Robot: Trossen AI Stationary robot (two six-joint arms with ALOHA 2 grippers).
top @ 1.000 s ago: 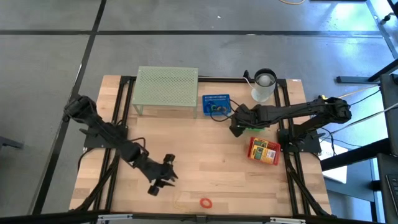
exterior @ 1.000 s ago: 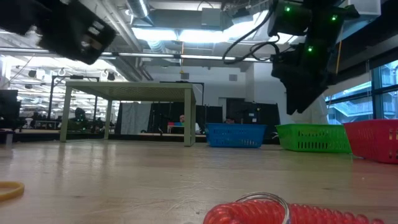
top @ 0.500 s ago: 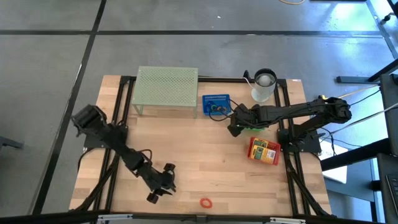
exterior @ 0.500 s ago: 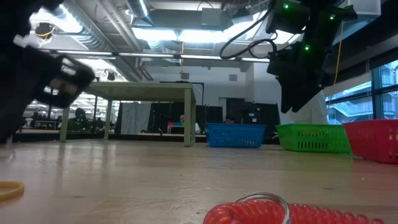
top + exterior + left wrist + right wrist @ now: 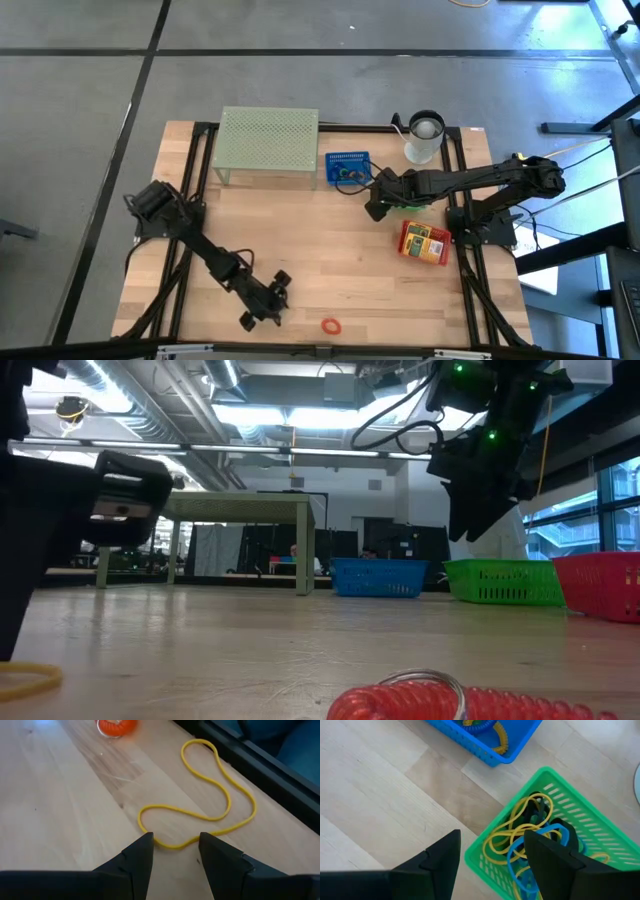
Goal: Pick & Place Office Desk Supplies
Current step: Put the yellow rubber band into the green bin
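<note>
My left gripper (image 5: 175, 851) is down low near the table's front edge, fingers spread, the yellow rubber band (image 5: 200, 805) lying just past their tips; bare wood alongside.

Matt pale wood table (image 5: 340, 260); perforated plastic green basket (image 5: 580, 827); thin yellow rubber band (image 5: 200, 800).

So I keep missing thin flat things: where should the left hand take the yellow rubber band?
At the bend nearest the left hand, coming down at a slant. The yellow rubber band lies flat on the wooden table, and that bend already sits between the open fingers.
</note>
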